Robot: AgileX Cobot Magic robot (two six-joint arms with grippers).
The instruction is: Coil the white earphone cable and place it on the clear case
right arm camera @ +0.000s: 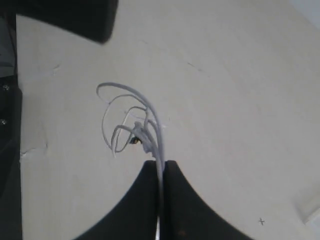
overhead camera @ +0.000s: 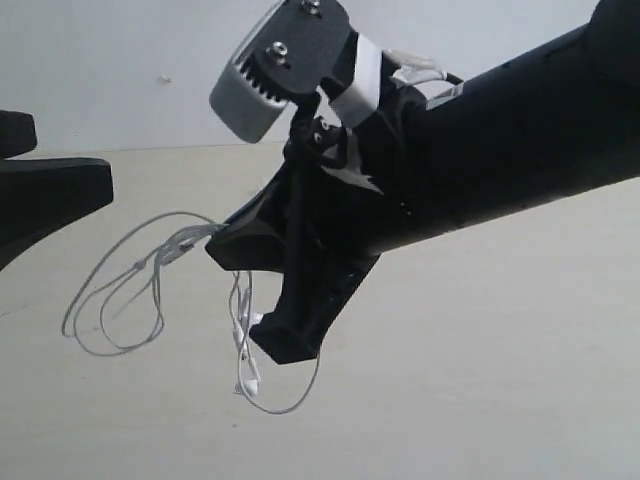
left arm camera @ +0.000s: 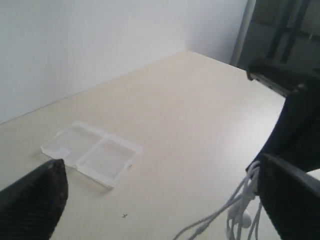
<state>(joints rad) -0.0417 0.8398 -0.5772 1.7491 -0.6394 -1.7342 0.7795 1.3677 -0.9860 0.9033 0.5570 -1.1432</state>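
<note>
Exterior view: earphone cable [overhead camera: 176, 244] loops over open tabletop [overhead camera: 480, 390].

1 cable [overhead camera: 187, 241], 1 clr case [left arm camera: 102, 160]

White cable [right arm camera: 159, 148] (black pincer [right arm camera: 161, 165])

Pale beige table [left arm camera: 200, 100]; clear case [left arm camera: 92, 152] lying open, flat.
</note>
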